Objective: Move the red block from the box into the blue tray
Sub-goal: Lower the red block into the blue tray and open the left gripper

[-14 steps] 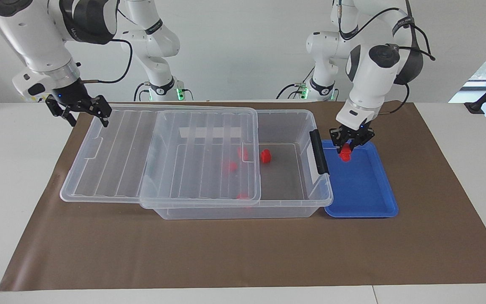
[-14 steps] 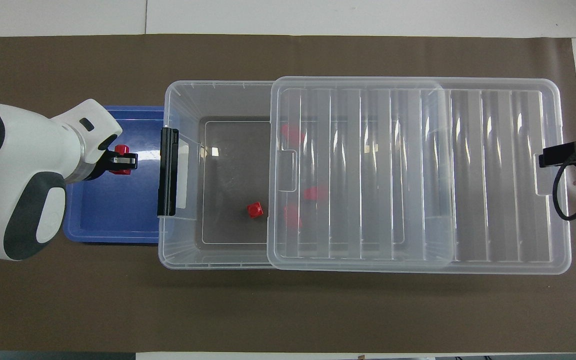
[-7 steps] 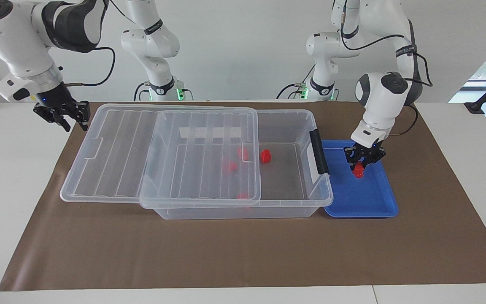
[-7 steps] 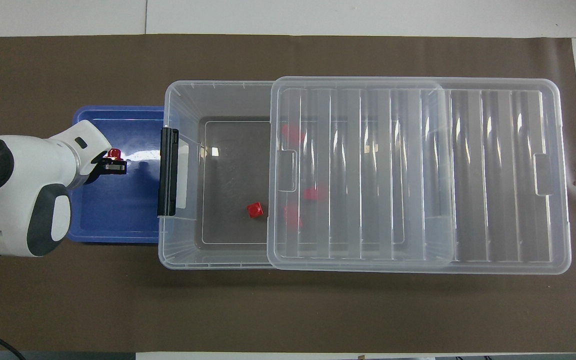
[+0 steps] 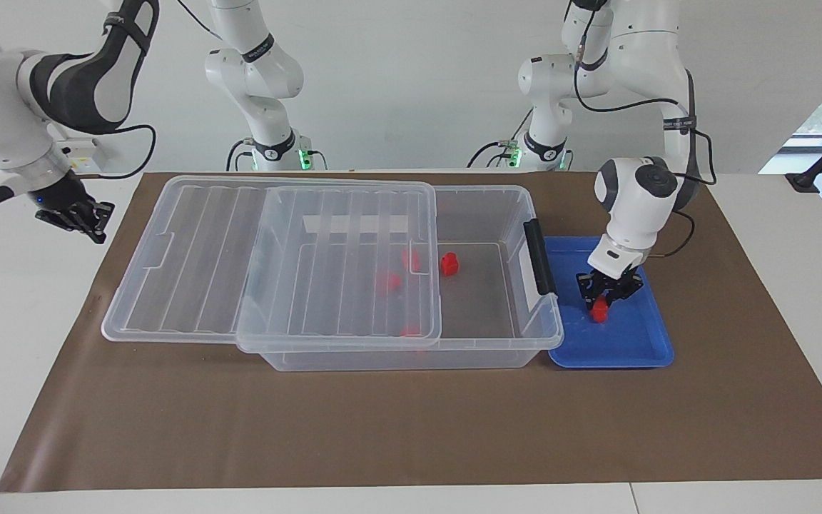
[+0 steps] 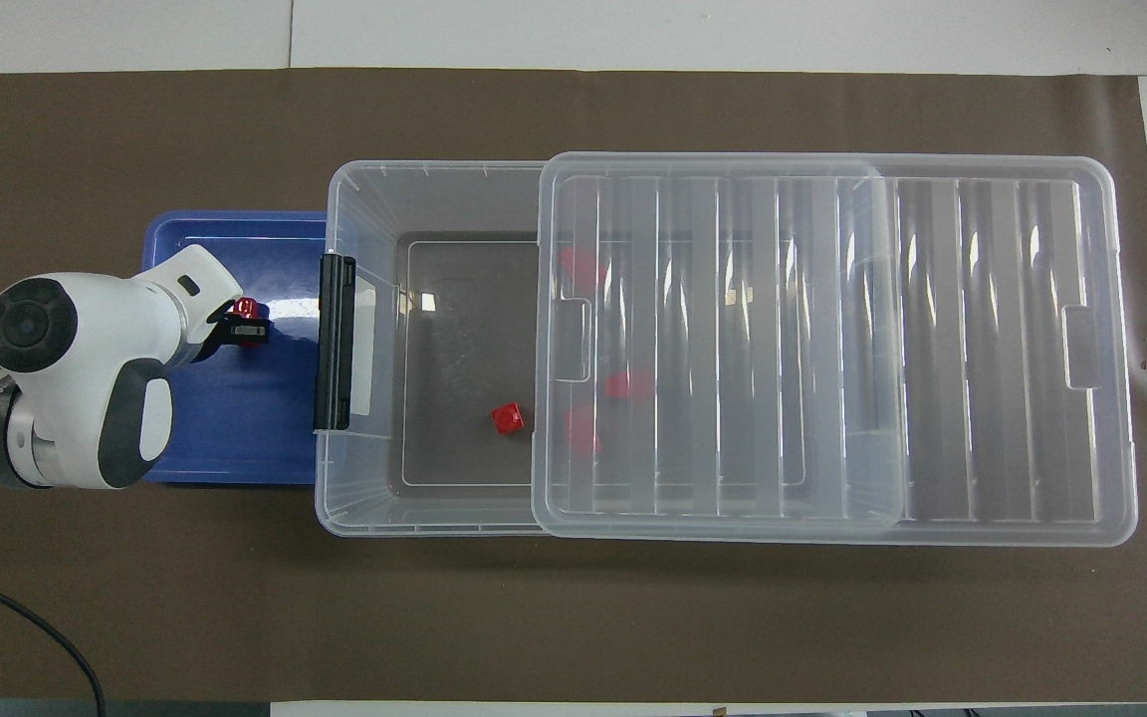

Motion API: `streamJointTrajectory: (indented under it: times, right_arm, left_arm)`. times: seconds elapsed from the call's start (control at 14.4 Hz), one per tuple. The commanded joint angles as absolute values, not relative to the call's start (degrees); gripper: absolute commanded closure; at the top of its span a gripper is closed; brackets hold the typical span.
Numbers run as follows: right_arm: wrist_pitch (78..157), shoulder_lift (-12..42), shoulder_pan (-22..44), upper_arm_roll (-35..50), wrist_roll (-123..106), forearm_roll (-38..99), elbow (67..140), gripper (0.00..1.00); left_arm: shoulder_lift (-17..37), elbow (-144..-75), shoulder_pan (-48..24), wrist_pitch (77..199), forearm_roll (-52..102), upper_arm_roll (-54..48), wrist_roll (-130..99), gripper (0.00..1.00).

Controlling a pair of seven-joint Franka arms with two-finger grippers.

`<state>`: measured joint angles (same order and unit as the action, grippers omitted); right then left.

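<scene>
Left gripper (image 5: pixel 602 294) is low inside the blue tray (image 5: pixel 639 350), its fingers closed on the red block (image 5: pixel 600 308) — the block's lower end is at or just above the tray floor, and whether it touches cannot be told. In the overhead view the block (image 6: pixel 248 311) shows beside and under the gripper's fingertips (image 6: pixel 243 329), over the part of the tray (image 6: pixel 235 438) close to the box's black latch handle (image 6: pixel 335 344).

Touching the tray at its handle end stands the box (image 5: pixel 482 343), its ribbed lid (image 5: pixel 268 264) slid toward the right arm's end so that the handle end is uncovered. One loose red block (image 5: pixel 449 264) lies on the bare box floor at the lid's edge; three more (image 6: pixel 623 384) show blurred through the lid.

Right gripper (image 5: pixel 75 216) hangs over the table's edge past the lid's overhanging end, touching nothing — its fingers are shut. A brown mat (image 5: pixel 382 428) lies under box and tray.
</scene>
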<state>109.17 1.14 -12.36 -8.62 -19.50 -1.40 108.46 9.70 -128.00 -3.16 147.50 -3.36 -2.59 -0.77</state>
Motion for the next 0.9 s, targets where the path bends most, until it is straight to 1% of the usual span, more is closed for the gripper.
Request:
streamJointTrajectory:
  times: [0.0, 0.14, 0.28, 0.42, 0.56, 0.83]
  right_arm:
    - [109.7, 0.9, -12.1, -8.2, -15.8, 0.1, 109.2, 1.0]
    - [109.8, 1.3, -11.9, -8.2, -14.9, 1.6, 109.7, 1.0]
    - [109.8, 1.3, -10.8, -8.2, -14.2, 1.7, 109.7, 1.0]
    - [109.8, 1.3, -10.6, -8.2, -14.1, 1.6, 109.7, 1.0]
    - [109.9, 1.3, -10.0, -8.2, -14.1, 1.6, 110.0, 1.0]
    - [113.7, 0.3, -7.1, -8.2, -12.2, 1.6, 114.0, 1.0]
  left_arm:
    - [10.1, -128.1, -1.7, 147.6, -4.0, -2.9, -0.1, 0.01]
    - [9.6, -127.4, -2.1, 145.0, -4.0, -2.9, -0.1, 0.0]
    - [7.0, -126.2, -2.2, 140.4, -4.0, -2.9, -0.4, 0.0]
    - [4.6, -123.6, -2.2, 134.9, -4.0, -2.9, -0.1, 0.0]
    - [3.5, -119.5, -2.5, 127.9, -4.1, -3.1, -0.2, 0.0]
    - [2.8, -106.5, -2.5, 111.4, -4.1, -3.4, -0.1, 0.0]
